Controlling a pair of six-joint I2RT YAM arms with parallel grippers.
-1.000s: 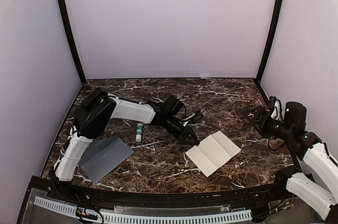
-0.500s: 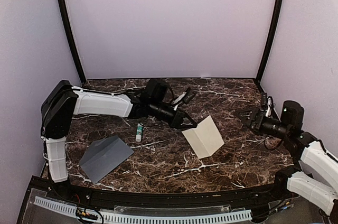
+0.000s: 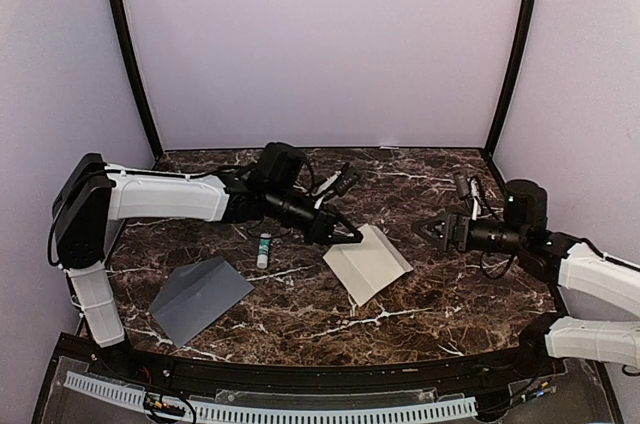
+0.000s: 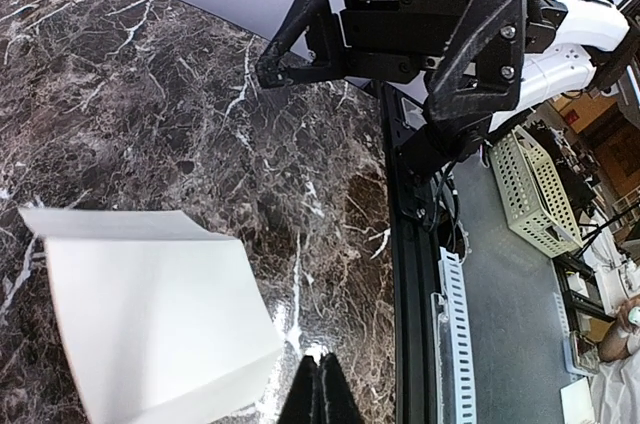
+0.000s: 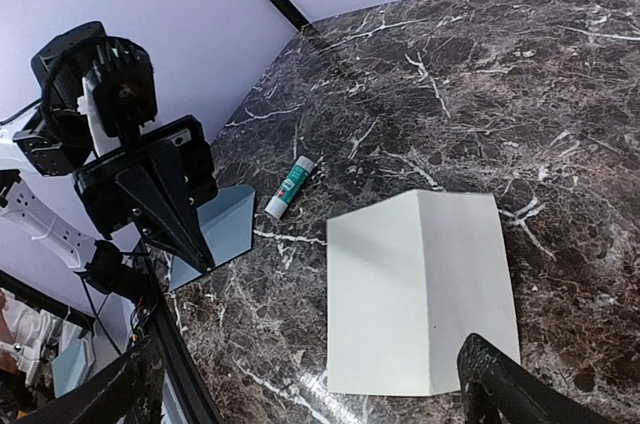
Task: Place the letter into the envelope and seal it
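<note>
Grey envelope (image 3: 200, 296) is lying flat at the near-left of the marble table (image 3: 300, 319), well apart from everything else and untouched, so the work in hand is judged to be the folding of the letter (image 3: 368, 266) and not yet its insertion. A little farther in, at mid-table, the cream sheet is sitting partly folded, showing two panels and a crease in the right wrist view, with its far edge appearing to be lifting slightly off the marble. The left gripper (image 3: 350, 237) is hovering above that far-left edge with its jaws closed tight on nothing. To do this fold well, the closed tips should probably be sweeping the raised panel down along its crease while the right gripper (image 3: 432, 228), whose jaws are standing wide apart and holding nothing, is pinning the opposite edge, since the sheet is likely to slide on the smooth stone. Keeping the edges square matters, as a skewed fold may not fit the envelope. A glue stick (image 3: 264, 248) is lying just left of the letter. The left arm is stretching far across from its base, its long link running nearly level and its wrist angling down; the right arm is reaching leftward and low, pointing at the letter's right side.
</note>
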